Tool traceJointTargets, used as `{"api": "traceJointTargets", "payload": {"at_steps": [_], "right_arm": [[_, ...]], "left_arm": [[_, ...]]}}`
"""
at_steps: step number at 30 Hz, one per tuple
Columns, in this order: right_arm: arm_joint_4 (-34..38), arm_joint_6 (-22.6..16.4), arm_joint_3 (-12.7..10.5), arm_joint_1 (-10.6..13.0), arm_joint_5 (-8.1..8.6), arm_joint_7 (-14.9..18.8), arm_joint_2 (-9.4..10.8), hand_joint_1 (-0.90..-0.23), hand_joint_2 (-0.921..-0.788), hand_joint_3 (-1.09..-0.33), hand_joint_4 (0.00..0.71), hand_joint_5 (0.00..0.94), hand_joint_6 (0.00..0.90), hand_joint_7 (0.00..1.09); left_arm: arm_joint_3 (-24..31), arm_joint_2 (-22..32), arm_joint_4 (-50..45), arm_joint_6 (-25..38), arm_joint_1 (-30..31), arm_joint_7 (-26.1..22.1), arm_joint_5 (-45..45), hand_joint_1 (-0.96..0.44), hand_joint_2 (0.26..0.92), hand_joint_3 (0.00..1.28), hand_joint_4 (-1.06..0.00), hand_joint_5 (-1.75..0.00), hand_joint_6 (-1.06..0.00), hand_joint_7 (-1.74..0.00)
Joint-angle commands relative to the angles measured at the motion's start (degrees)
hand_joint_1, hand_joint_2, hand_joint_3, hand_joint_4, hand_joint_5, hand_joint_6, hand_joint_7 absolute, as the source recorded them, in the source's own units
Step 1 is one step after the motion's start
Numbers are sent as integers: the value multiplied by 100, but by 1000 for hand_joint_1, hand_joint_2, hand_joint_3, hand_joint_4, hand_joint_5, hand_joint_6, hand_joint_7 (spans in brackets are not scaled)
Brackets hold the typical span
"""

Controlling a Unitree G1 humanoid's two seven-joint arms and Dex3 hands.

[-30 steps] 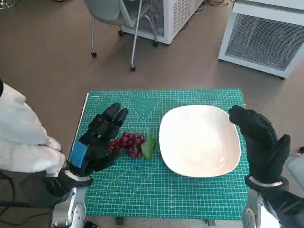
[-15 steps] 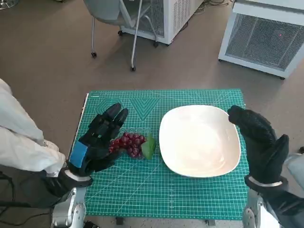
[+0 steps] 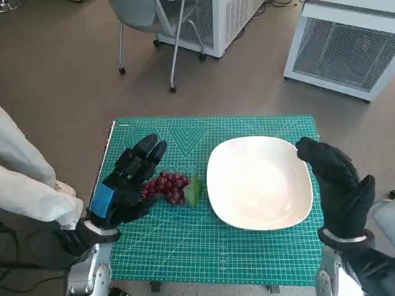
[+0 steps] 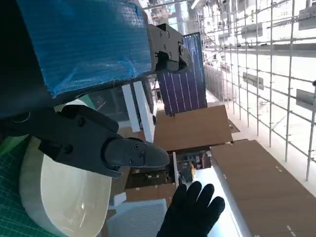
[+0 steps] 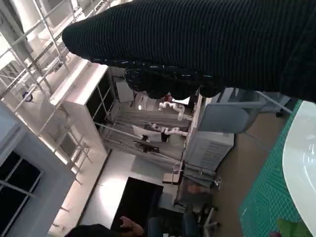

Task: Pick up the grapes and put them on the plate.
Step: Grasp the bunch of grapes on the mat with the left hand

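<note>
A bunch of dark red grapes (image 3: 166, 187) with a green leaf (image 3: 194, 191) lies on the green cutting mat (image 3: 185, 253), just left of the empty white plate (image 3: 259, 185). My left hand (image 3: 126, 182) hovers above the mat by the left side of the bunch, fingers stretched out and apart, holding nothing. My right hand (image 3: 336, 185) stands spread at the plate's right rim, also holding nothing. The left wrist view shows my black fingers (image 4: 118, 150) over the plate (image 4: 59, 197), with the gloved right hand (image 4: 192, 212) beyond. In the right wrist view, the glove (image 5: 197, 44) hangs over the plate's edge (image 5: 302, 163).
A person's white trouser legs reach in at the left, close to my left forearm. Beyond the mat's far edge are chair legs (image 3: 174, 61) and two white units (image 3: 345, 49) on the brown floor. The mat ends under my right hand.
The person's white trouser legs at the left have drawn back and lower. Both hands and the grapes stay about where they were.
</note>
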Motion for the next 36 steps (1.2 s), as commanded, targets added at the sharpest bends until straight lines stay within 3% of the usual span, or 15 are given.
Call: {"api": "traceJointTargets", "payload": {"at_steps": [1, 11, 14, 17, 20, 25, 36], "right_arm": [[100, 32, -17, 66, 35, 68, -35, -467, -921, -543, 657, 1, 249, 778], [78, 58, -23, 92, 79, 103, -27, -461, -921, -540, 653, 0, 246, 777], [53, 64, -19, 105, 81, 101, -28, -459, -921, -540, 651, 0, 245, 777], [54, 67, -17, 100, 86, 104, -32, -458, -921, -540, 651, 0, 244, 778], [69, 70, -20, 87, 93, 108, -35, -459, -921, -541, 650, 0, 243, 779], [105, 71, -26, 66, 115, 126, -37, -460, -921, -542, 650, 0, 241, 781], [106, 98, -22, 58, 136, 123, -35, -462, -921, -542, 651, 0, 238, 783]], "left_arm": [[-3, 76, 2, 5, -61, -7, 51, -322, 921, 181, -195, -1, -142, -315], [-40, 153, -71, -126, -45, 105, 334, -298, 917, 163, -196, -1, -134, -329], [-107, 327, -111, -429, -48, 424, 1104, -270, 903, 119, -192, 0, -117, -329], [-242, 772, -354, -583, -30, 1094, 2733, -252, 876, 64, -169, 0, -122, -284], [-391, 1111, -711, -326, 6, 1517, 3957, -238, 824, 22, -127, 0, -154, -177], [-705, 1375, -1174, 514, -68, 1585, 5161, -181, 748, 3, -77, 0, -195, -73], [-1360, 1404, -1161, 1601, -427, 1381, 6360, -198, 688, 0, -72, -4, -244, -19]]}}
